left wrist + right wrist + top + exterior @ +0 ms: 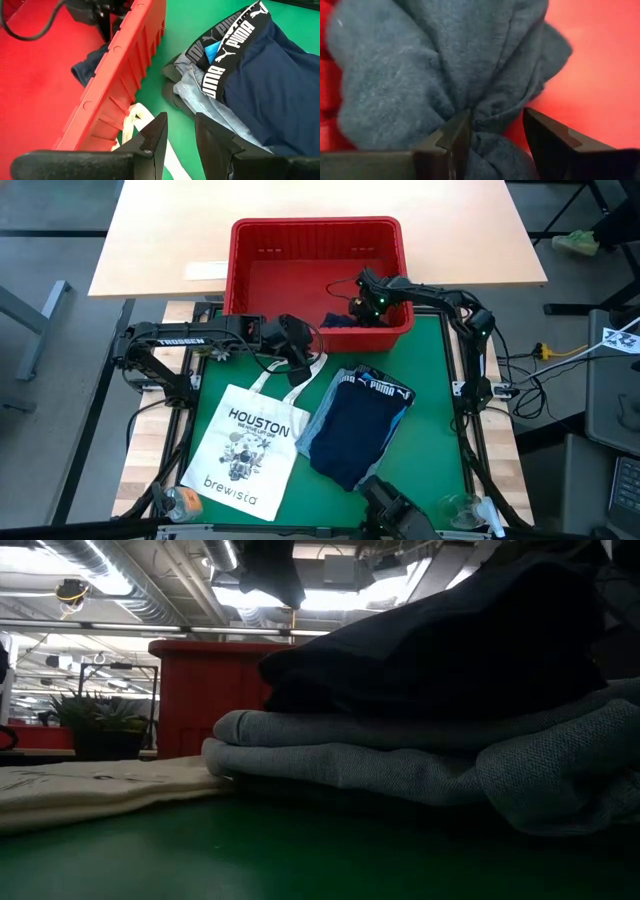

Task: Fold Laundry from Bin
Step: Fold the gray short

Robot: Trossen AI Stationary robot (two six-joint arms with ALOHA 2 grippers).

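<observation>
A robot's right gripper reaches down into the red bin at upper centre of the overhead frame, its fingers standing apart over the last dark navy garment, which lies crumpled in the bin's near right corner. The right wrist camera shows that cloth filling the frame, bunched between the two dark fingers, one fingertip touching a fold; whether the pinch has actually taken hold is hard to judge from here, and it looks more like a reach than a grip. The garment lies directly below and just ahead of this gripper, with no clear long axis to its heap, so the coming move appears to turn on closing straight down on the bunch.

The left gripper hovers at centre frame, just outside the bin's near wall, fingers narrowly parted and holding nothing; its wrist view shows the same navy garment from beyond the bin wall, which makes the right arm plainly the nearer one.

At lower centre, a folded stack of laundry rests on the green mat, beside the white tote bag. The low view alone shows the stack's layers from the side; it shows nothing inside the bin.
</observation>
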